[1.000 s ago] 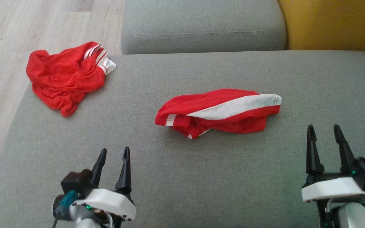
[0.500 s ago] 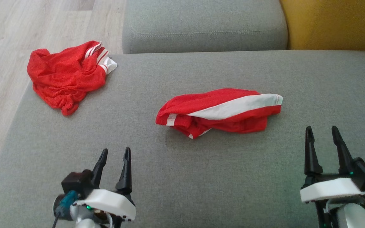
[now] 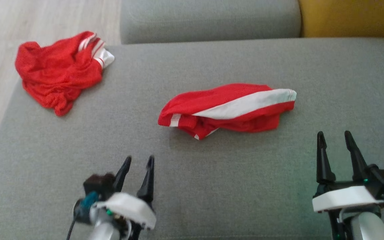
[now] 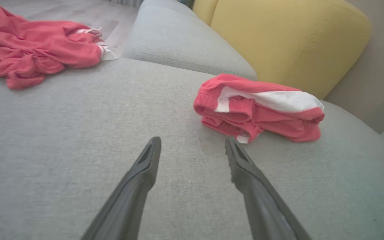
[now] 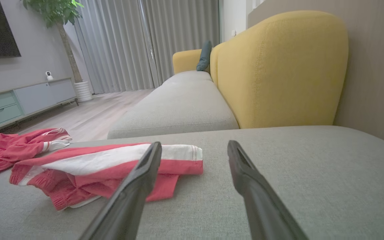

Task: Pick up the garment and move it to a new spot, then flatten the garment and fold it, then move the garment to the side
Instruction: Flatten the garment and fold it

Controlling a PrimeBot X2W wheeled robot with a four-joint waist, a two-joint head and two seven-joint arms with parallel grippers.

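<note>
A grey sofa seat point(image 3: 245, 200) carries the bunched red-and-white garment point(image 3: 228, 110). It lies ahead and right of the left claw point(image 3: 139, 159), ahead and left of the right claw point(image 3: 333, 134). Both claws are spread and empty. The pick-up seems not yet begun; next, a claw must reach forward and pinch an edge.

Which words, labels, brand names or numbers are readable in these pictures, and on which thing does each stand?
No text is readable. The crumpled red garment and the folded red garment bear white stripes but no print; the grey sofa and the yellow cushion are plain.
</note>
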